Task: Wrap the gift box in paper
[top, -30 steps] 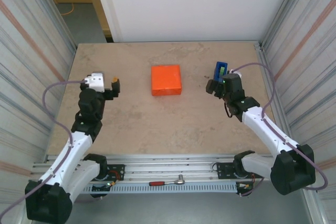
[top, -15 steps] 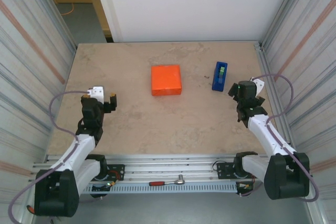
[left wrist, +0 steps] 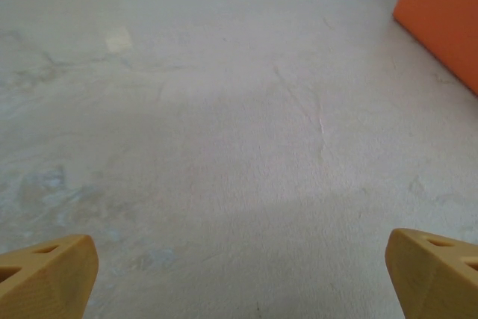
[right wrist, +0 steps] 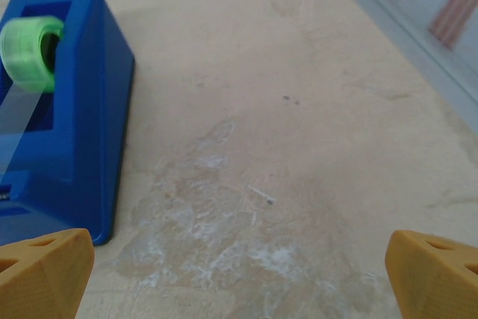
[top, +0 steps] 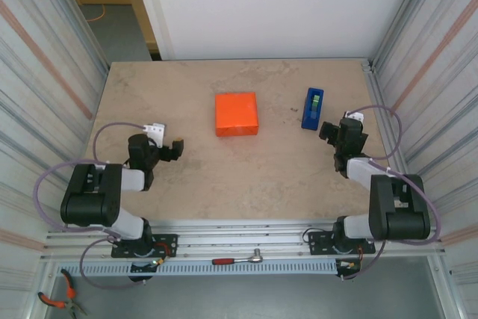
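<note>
Beige table (top: 224, 192) in a metal-walled bay.
Orange parcel (top: 237, 113) mid-table, dispenser (top: 313, 107) right of it, apart. Left gripper (left wrist: 239, 278) and right gripper (right wrist: 239, 278) low over table, jaws wide, nothing grasped.

Plain bright orange paper (top: 237, 113). Left of the right claw (right wrist: 239, 270), with its mustard-yellow fingertips (right wrist: 45, 270), a blue dispenser (right wrist: 75, 110) with a green roll (right wrist: 30, 50). The table (top: 224, 177) is mottled beige.

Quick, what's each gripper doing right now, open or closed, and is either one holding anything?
Left gripper: open, holding nothing.
Right gripper: open, holding nothing; the blue tape dispenser sits just ahead to its left, untouched.
</note>
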Available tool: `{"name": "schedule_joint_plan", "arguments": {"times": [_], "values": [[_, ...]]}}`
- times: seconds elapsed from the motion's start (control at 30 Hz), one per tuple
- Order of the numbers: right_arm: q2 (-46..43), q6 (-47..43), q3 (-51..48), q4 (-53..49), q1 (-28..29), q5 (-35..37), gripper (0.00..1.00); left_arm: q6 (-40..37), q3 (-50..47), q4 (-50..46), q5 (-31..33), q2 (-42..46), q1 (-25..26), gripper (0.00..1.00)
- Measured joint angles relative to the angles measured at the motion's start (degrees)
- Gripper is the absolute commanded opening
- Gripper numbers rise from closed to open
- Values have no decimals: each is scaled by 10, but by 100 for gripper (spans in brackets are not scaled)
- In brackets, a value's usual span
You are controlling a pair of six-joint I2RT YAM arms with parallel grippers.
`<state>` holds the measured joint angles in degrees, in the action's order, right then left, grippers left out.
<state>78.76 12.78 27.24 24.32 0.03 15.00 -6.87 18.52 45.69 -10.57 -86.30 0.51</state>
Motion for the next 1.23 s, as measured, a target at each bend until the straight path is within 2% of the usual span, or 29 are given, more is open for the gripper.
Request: {"name": "schedule_joint_plan", "arguments": {"times": [0.1,0.3,0.53,0.87,1.23], "values": [[24,-16,-1,26,-9,-27,98,0,18,5,-31,-5,-15,99],[86,-39,-37,163,-24,-69,98,0,30,10,-56,-5,-17,99],[101,-49,-39,187,-23,-104,98,11,47,-6,-28,-5,-17,99],[101,-58,-39,206,-19,-104,99,17,48,-9,14,-5,-10,99],[101,-59,-39,206,-19,-106,99,22,48,-9,29,-5,-10,99]]}}
